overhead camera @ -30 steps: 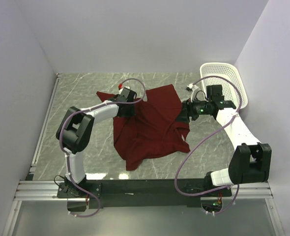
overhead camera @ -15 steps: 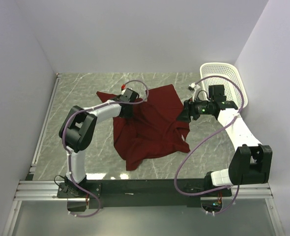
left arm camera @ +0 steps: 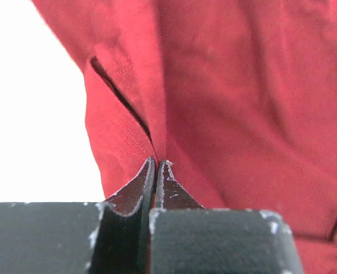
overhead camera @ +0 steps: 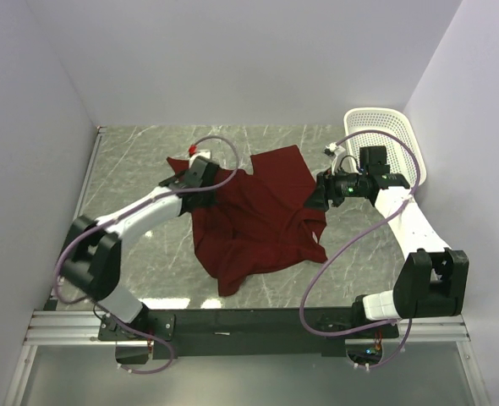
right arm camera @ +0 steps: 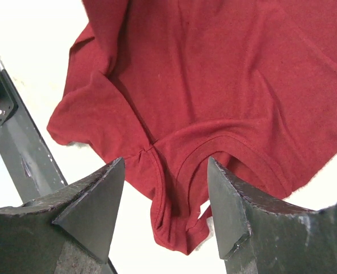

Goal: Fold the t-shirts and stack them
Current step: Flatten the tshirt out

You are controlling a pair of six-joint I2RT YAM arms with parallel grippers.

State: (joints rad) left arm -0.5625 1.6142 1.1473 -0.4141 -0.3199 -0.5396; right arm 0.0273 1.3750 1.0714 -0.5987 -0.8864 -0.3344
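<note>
**Grey marble-look table, one rumpled shirt, left pinch is on**

Veined grey table (overhead camera: pixel 131 161), plain white walls, white mesh basket (overhead camera: pixel 385 127) at the far right. Maroon t-shirt (overhead camera: pixel 258 216) lies mid-table between the arms, creased and partly folded over itself, not flat.

Left gripper (left arm camera: pixel 157 165): jaws fully together, thin fold of shirt cloth nipped at the tips, beside a stitched hem on the shirt's far-left side. Right gripper (right arm camera: pixel 165 165): jaws wide apart, holding nothing, hovering over the ribbed collar.

Cloth reads as matte cotton knit: light, limp, no stiffness, not slippery, not fragile. A one-point lift probably just bunches it. Better holds are the stitched edges (shoulders, sleeve hems, bottom hem), two points at once, pulled taut. The collar rib is thicker and also a decent grip spot.
</note>
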